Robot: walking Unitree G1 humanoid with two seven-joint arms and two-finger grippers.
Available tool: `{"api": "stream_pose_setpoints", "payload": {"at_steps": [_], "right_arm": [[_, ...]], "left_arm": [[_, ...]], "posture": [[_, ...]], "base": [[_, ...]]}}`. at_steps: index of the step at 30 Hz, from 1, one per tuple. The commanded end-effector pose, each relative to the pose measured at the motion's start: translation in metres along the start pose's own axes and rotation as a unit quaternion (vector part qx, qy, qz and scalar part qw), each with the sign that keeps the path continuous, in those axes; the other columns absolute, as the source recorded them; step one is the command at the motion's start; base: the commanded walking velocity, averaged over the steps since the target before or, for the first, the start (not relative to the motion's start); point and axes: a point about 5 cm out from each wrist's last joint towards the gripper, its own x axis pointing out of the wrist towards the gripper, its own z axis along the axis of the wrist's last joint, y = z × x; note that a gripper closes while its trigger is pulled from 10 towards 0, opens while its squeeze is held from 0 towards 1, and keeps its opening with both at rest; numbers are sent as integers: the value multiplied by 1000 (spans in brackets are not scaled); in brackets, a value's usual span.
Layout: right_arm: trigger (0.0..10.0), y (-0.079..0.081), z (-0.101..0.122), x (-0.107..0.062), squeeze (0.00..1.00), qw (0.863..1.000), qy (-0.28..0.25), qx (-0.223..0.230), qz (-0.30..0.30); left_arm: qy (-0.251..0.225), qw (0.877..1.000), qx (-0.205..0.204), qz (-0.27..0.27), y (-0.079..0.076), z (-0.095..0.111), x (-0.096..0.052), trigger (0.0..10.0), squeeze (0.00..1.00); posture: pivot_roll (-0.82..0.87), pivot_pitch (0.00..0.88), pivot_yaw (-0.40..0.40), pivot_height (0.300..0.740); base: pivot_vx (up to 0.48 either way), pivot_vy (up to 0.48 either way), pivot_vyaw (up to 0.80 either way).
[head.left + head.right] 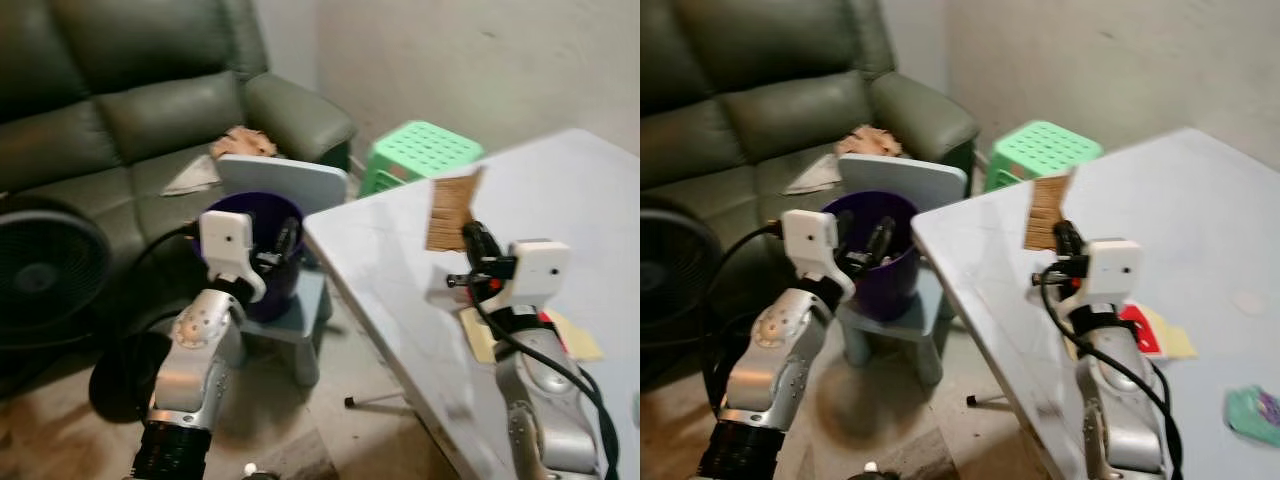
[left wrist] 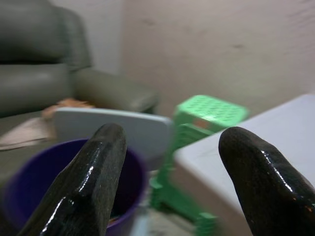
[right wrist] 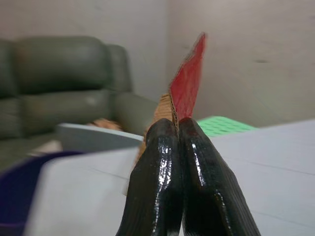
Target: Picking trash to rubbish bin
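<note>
Currently the cardboard scrap (image 1: 452, 212) is held upright in the air above the table (image 1: 560, 200), over the strip of tabletop near the table's left edge. It is a flat piece, brown and corrugated on one face and red on the other as the right wrist view shows it. It should handle as light and fairly stiff, liable to crease under pressure but not fragile. An edge pinch is the proper hold for it, and that is the hold in use.

The right gripper (image 1: 474, 236) is clenched on the scrap's lower edge. Both black fingers (image 3: 162, 191) are pressed flat together with the card between them, and most of the sheet stands free above the tips. The grip sits near a lower corner, so the sheet may pivot if the arm swings quickly.

The purple bin (image 1: 262, 262) stands on a small grey stool (image 1: 300, 330) just beside the table's left corner, lower than the tabletop. A grey board (image 1: 282, 178) stands at its far rim. The scrap is well apart from the bin opening and must travel leftward past the table edge before release.

The left gripper (image 1: 275, 248) hovers at the bin's rim, fingers (image 2: 86, 182) spread apart and holding nothing.

Other litter lies on the table near the right arm: a yellow and red packet (image 1: 1155, 335) and a teal wrapper (image 1: 1252, 412). A green stool (image 1: 418, 152) and a sofa (image 1: 120, 100) stand behind.
</note>
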Motion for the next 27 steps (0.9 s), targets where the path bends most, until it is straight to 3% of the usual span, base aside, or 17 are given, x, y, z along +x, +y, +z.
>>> {"api": "stream_pose_setpoints", "payload": {"at_steps": [1,25,27], "right_arm": [[10000,3,-1,-1,0,1000,1,10,6],[10000,4,-7,-5,0,1000,20,-11,15],[10000,4,-7,-5,0,1000,21,-14,18]], "left_arm": [[-2,1000,0,4,3,2,1,10000,0],[-1,1000,-2,4,2,1,1,10000,0],[-4,1000,5,9,3,1,1,10000,0]], "posture": [[-2,46,-17,740],[-3,47,-20,740],[-4,48,-21,740]], "base": [[0,375,0],[0,418,0],[0,0,800]]}}
